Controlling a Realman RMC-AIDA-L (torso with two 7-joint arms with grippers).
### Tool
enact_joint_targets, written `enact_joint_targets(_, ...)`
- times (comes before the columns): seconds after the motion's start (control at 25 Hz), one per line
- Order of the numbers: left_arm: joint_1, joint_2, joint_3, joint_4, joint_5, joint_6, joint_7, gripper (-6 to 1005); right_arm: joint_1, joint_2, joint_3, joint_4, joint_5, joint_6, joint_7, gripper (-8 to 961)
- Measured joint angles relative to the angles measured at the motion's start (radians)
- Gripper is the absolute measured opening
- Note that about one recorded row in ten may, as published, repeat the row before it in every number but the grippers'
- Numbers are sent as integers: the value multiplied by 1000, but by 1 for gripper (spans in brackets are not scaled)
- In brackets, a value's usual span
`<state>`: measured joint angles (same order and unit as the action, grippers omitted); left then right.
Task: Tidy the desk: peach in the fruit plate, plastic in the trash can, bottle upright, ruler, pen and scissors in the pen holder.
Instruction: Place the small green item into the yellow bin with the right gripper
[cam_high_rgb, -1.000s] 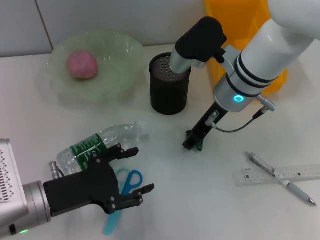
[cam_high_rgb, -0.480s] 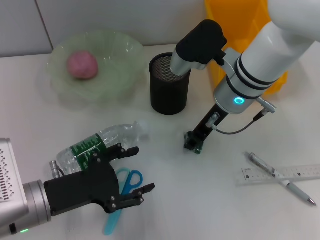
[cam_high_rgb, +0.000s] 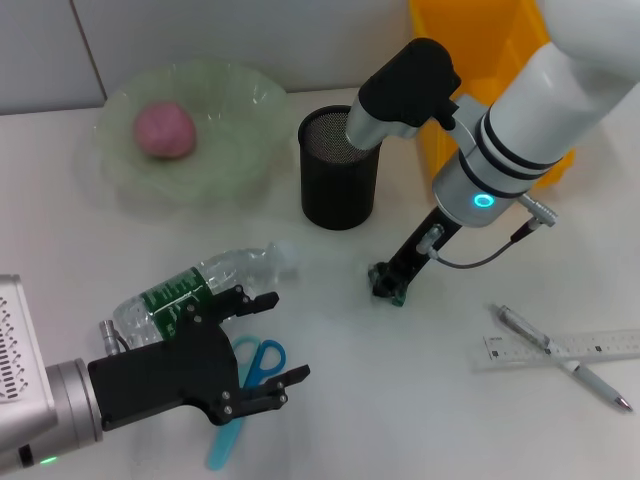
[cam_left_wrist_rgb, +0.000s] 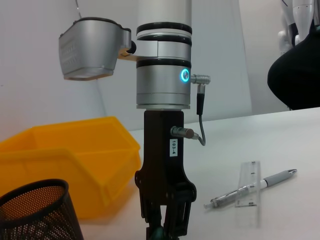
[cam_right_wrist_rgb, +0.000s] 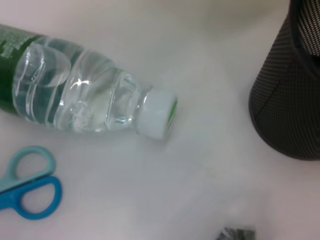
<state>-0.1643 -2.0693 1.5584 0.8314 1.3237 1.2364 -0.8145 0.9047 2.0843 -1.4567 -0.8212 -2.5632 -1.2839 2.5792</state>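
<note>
Barely anything has shifted since a moment ago — the right gripper (cam_high_rgb: 385, 287) has drifted a touch to its own right and seems to sit just as low above the desk (cam_high_rgb: 400, 400), with a small dark-green scrap (cam_high_rgb: 399, 293) pinched at its tip, its fingers closed on it as far as I can see. That scrap looks like the plastic, so the step in hand is carrying it to the yellow bin (cam_high_rgb: 480, 60) behind the arm, which I take to be the trash can. To do it well, I'd lift clear first, then swing back wide of the mesh pen holder (cam_high_rgb: 340, 168) standing just beside the path, and let go only once the tip is over the bin's opening. The left gripper (cam_high_rgb: 262, 340) hovers with fingers spread over the blue scissors (cam_high_rgb: 246, 385), just beside the bottle (cam_high_rgb: 190, 290) lying on its side. The peach (cam_high_rgb: 164, 130) already sits in the green plate (cam_high_rgb: 240, 100); pen (cam_high_rgb: 562, 357) and ruler (cam_high_rgb: 560, 349) lie crossed off to the right, well apart.
</note>
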Motion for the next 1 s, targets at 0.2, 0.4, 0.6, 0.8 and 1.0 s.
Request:
enact_joint_targets(0.2,-2,0,-1,2,0,0,0,787,-19,-2,9,-46,-1,-15,5,320)
enact_joint_targets(0.4,-1,0,-4,7,0,8,0,787,-66,-4,75,-169,-12,-77,7,286)
enact_joint_targets(0.6,-2,0,-7,6,0,15,0,787,-110,-6,159,-302,-79,-136,14,262)
enact_joint_targets(0.8,-4,0,-8,4,0,16,0,787,-143,-7,254,-419,-137,-174,16,241)
enact_joint_targets(1.0,-4,0,-5,2,0,18,0,787,-154,-10,307,-487,-236,-167,14,236)
